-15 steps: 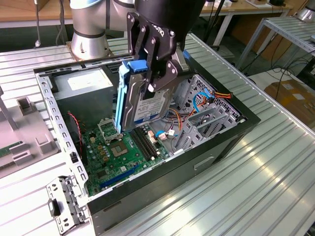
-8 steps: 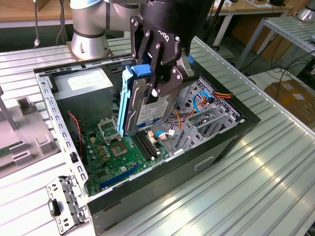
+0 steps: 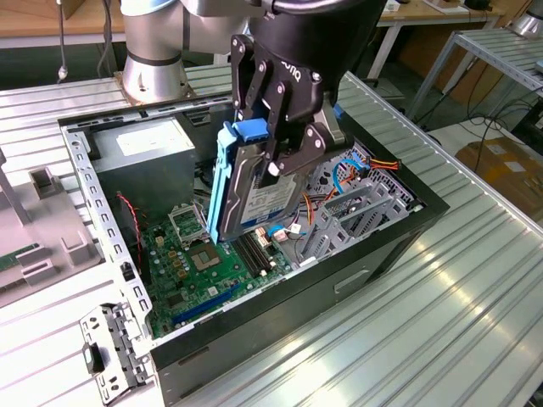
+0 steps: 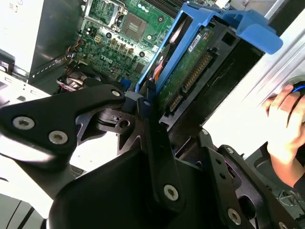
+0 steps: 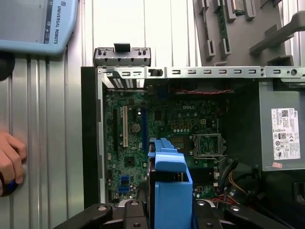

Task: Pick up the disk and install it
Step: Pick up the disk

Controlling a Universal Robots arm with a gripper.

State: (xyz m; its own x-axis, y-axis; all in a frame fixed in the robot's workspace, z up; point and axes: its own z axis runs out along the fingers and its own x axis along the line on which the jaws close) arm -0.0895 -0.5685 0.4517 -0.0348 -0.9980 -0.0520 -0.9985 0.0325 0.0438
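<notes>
The disk [image 3: 254,193], a silver drive with a white and blue label in a blue plastic carrier frame, hangs on edge above the open computer case [image 3: 85,174]. My black gripper [image 3: 277,161] is shut on it from above, one finger on each flat face. The disk's lower end hovers well above the green motherboard [image 3: 199,259], to the left of the metal drive cage [image 3: 365,203] in the exterior view. In the second wrist view the disk [image 4: 190,62] shows its circuit-board underside, clamped by the fingers [image 4: 145,102]. The first wrist view looks down the blue carrier [image 5: 169,191] onto the motherboard [image 5: 167,119].
A grey power-supply box [image 3: 144,144] fills the case's far corner. Orange and blue cables [image 3: 356,165] lie by the cage. A loose metal bracket [image 3: 106,356] lies outside the case. A person's hand [image 5: 8,160] rests on the ribbed table, near a teach pendant [image 5: 33,24].
</notes>
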